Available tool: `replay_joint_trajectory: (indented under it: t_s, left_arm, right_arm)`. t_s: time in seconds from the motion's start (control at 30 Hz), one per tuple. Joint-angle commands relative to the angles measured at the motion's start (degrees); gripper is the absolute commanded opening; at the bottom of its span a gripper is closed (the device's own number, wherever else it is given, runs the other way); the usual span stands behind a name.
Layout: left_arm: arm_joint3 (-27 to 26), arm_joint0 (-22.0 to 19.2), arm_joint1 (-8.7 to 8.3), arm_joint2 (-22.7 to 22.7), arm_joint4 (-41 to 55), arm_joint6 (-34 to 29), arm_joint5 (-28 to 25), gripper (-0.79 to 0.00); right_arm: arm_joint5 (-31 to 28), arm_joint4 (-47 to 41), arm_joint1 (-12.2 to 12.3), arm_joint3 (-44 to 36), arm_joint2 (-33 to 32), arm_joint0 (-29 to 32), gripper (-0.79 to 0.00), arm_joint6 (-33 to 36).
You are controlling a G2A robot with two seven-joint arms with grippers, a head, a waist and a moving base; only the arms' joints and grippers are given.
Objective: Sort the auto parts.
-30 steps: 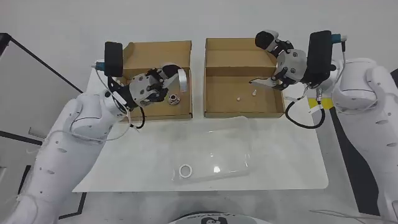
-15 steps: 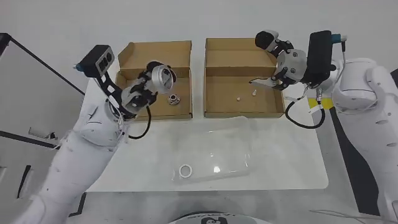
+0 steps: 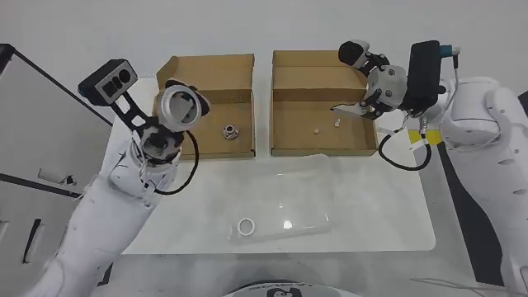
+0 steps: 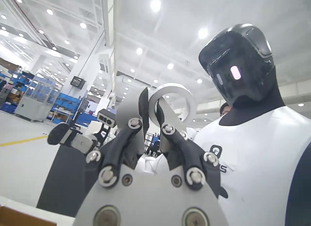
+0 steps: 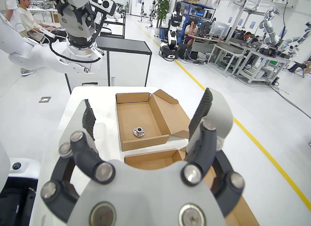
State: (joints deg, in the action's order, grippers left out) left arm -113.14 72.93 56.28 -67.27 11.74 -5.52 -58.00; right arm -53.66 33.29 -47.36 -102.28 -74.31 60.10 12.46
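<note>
Across the front of me the white table (image 3: 384,210) runs wide. Its near half is open except for a clear plastic bag (image 3: 289,198) lying flat close to the near edge. Two open cardboard boxes sit side by side on the far half, with a narrow gap between them. The left box (image 3: 239,107) reaches almost to the table's left edge. The right box (image 3: 297,128) leaves a bare strip before the right edge.

My left gripper (image 4: 151,108) is raised high over the left box's outer end and turned upward. Its fingers are closed on the wall of a metal ring (image 4: 173,88), one finger inside the ring and one outside. My right gripper (image 5: 147,100) hangs over the right box's outer end, fingers spread wide with nothing between them.

A flanged metal hub (image 3: 230,132) stands alone on the left box's floor, near the inner wall. Two small pale parts (image 3: 337,120) lie apart on the right box's floor. A small white ring (image 3: 245,227) rests at the bag's left corner, possibly inside it; I cannot tell.
</note>
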Motion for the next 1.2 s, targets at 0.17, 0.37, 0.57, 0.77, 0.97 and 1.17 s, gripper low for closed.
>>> replay_joint_trajectory:
  t_s: [0.17,0.37,0.57,0.77,0.97,1.17]
  left_arm:
    - [-2.2,0.0,0.9,-0.6,2.9,0.4,0.0,-0.785]
    - [-2.9,0.5,1.65,-1.6,5.3,-0.2,0.0,-0.785]
    - [-1.6,1.8,2.07,-3.1,3.6,-3.3,0.0,-0.785]
    - [-0.4,2.1,2.16,-3.8,0.5,-7.1,2.8,-0.785]
    - [-1.1,2.0,2.47,-2.7,-0.4,-9.4,6.0,-0.785]
    - [-2.2,2.0,2.87,-2.1,2.8,-9.2,4.1,-0.785]
  right_arm:
    - [0.0,0.0,0.0,0.0,0.0,0.0,0.0,0.0]
    - [0.0,0.0,0.0,0.0,0.0,0.0,0.0,0.0]
    - [0.0,0.0,0.0,0.0,0.0,0.0,0.0,0.0]
    - [0.0,0.0,0.0,0.0,0.0,0.0,0.0,0.0]
    - [0.0,0.0,0.0,0.0,0.0,0.0,0.0,0.0]
    - [0.0,0.0,0.0,0.0,0.0,0.0,0.0,0.0]
